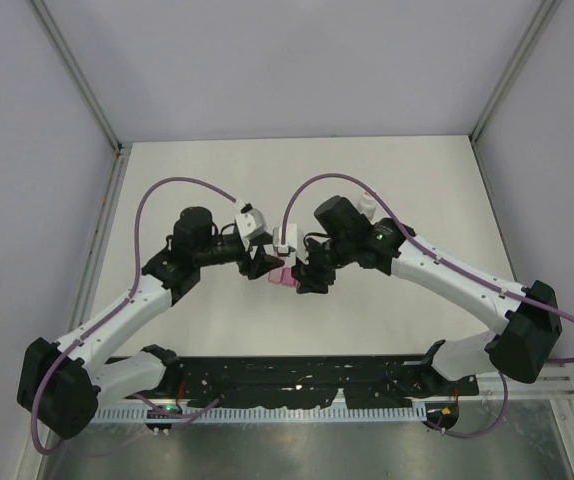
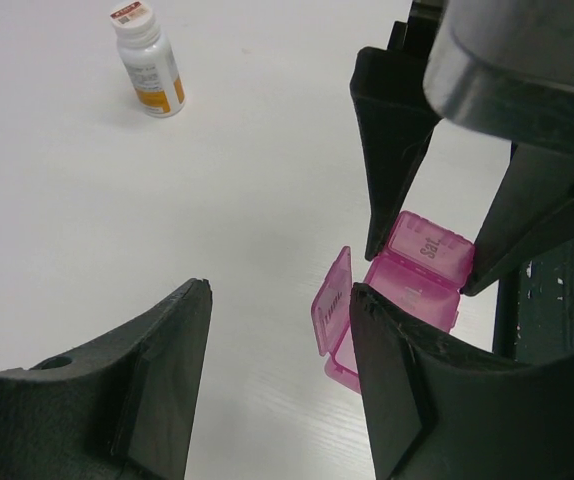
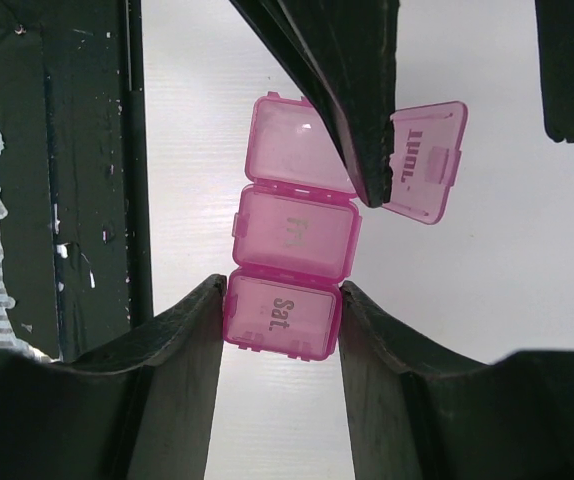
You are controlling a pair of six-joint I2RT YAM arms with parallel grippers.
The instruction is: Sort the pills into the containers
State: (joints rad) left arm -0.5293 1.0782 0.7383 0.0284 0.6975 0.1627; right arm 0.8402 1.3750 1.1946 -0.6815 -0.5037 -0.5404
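Well, the pink pill box [image 3: 292, 240] is held above the table [image 3: 507, 300] between the arms, the right claw [image 3: 282, 300] pinching its "Sat." end by the side walls, the left claw [image 2: 279, 290] gaping with one finger [image 3: 362, 170] at the open lid [image 3: 427, 160]; it looks light, stiff and slippery, so that side-wall hold seems wisest.

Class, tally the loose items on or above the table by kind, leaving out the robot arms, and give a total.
Pink pill box: 1
White bottle: 1
Total: 2
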